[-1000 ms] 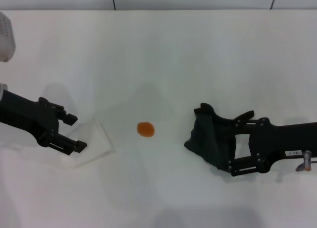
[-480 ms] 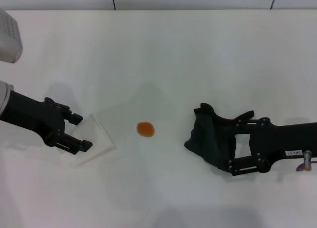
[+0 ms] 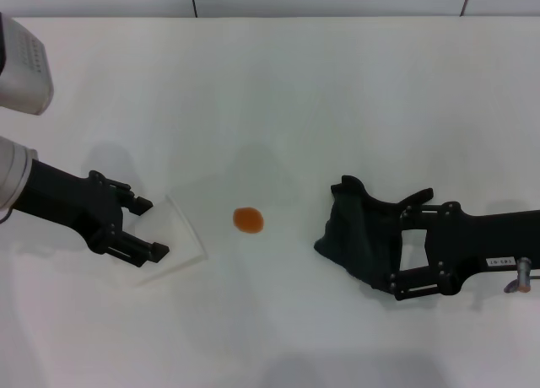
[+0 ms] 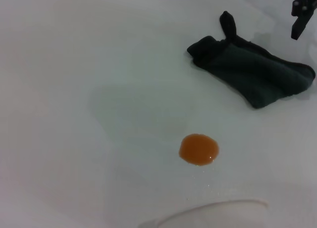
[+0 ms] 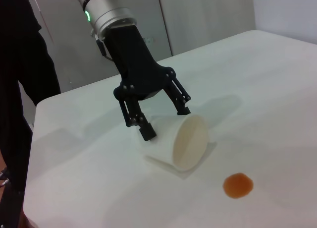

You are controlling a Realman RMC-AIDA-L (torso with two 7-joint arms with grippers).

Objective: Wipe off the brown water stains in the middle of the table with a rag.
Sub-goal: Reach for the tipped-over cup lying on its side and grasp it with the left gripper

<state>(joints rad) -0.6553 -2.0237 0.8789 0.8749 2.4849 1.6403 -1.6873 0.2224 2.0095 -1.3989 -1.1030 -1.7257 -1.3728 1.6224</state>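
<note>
One orange-brown blot — the brown water stains [image 3: 248,220] — sits near the middle of the table [image 3: 278,93], and you can see it untouched in all three views. Your right gripper [image 3: 422,245] lies low over the table to the robot's right of the stain, its fingers spread apart; the rag [image 3: 359,240] is bunched at that gripper's end facing the stain, on the table just below it, not touching it. From the left wrist the rag reads as a dark folded cloth lying flat on the tabletop, well apart from the blot. Your left gripper [image 3: 139,228] is on the other side of the stain, fingers open around a white cup [image 3: 173,236] that lies tipped on its side — its mouth points toward the blot.
</note>
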